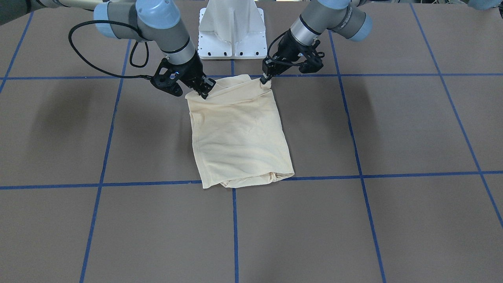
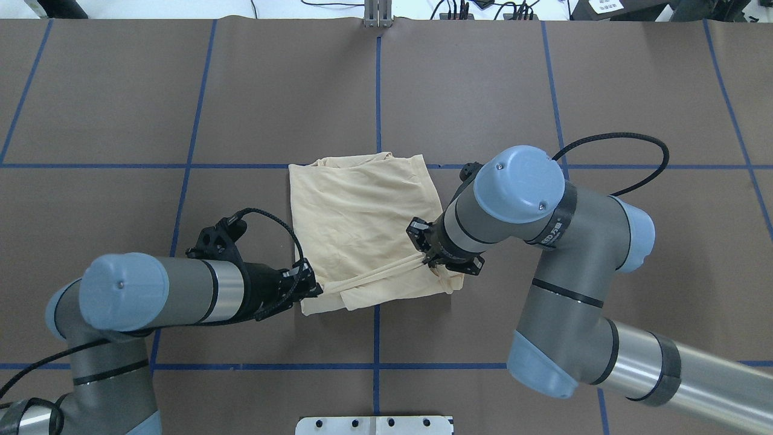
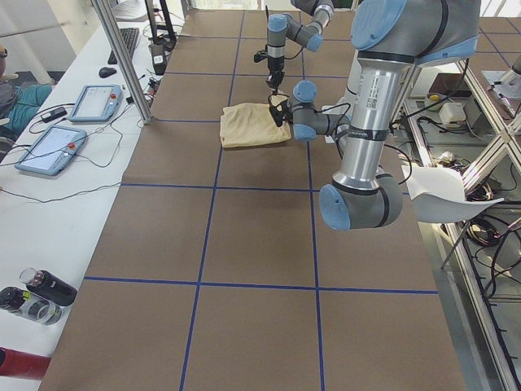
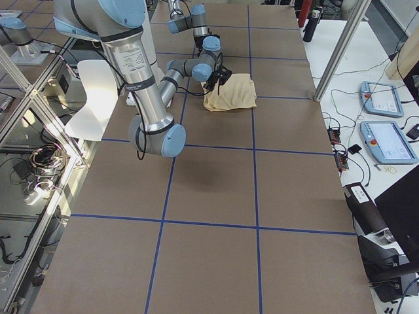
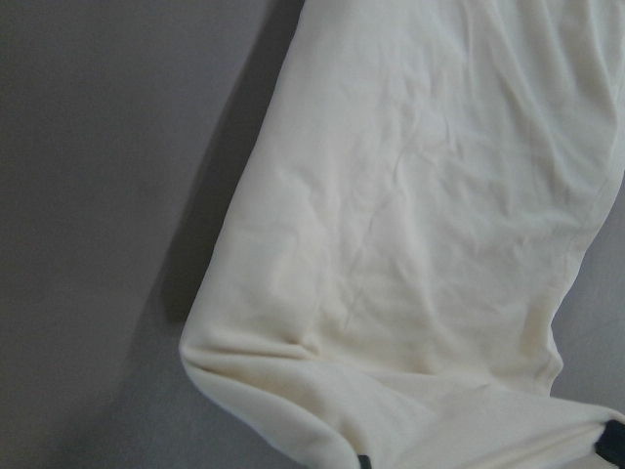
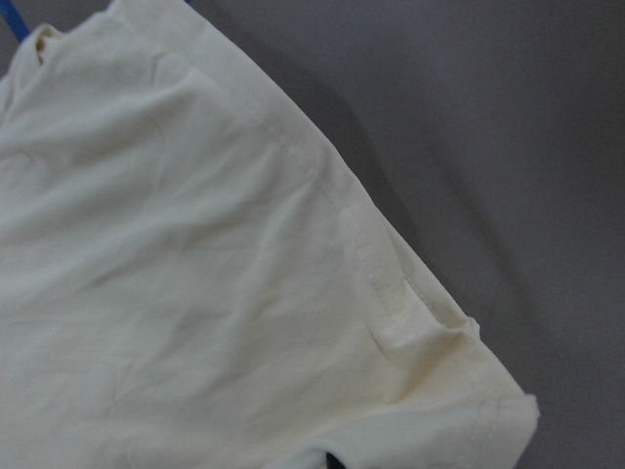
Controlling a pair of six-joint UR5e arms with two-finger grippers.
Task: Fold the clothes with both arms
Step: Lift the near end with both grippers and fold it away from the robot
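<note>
both jaws pinch corners of the folded shirt [image 1: 239,133].

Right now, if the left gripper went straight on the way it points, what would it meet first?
The T-shirt: the left gripper is shut on its corner, so likely more fabric, then the table.

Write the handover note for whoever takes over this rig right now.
Left gripper: shut on one robot-side corner of the pale cream-yellow thin-fabric T-shirt.
Right gripper: shut on the other robot-side corner.
Shirt: a narrow folded rectangle mid brown table, print hidden. The robot-side edge is lifted between the grippers; the far edge lies across a blue tape line.
Done: shirt narrowed to a rectangle, both corners gripped.
Left: probably carry the lifted edge over to the far edge, release, withdraw.
</note>
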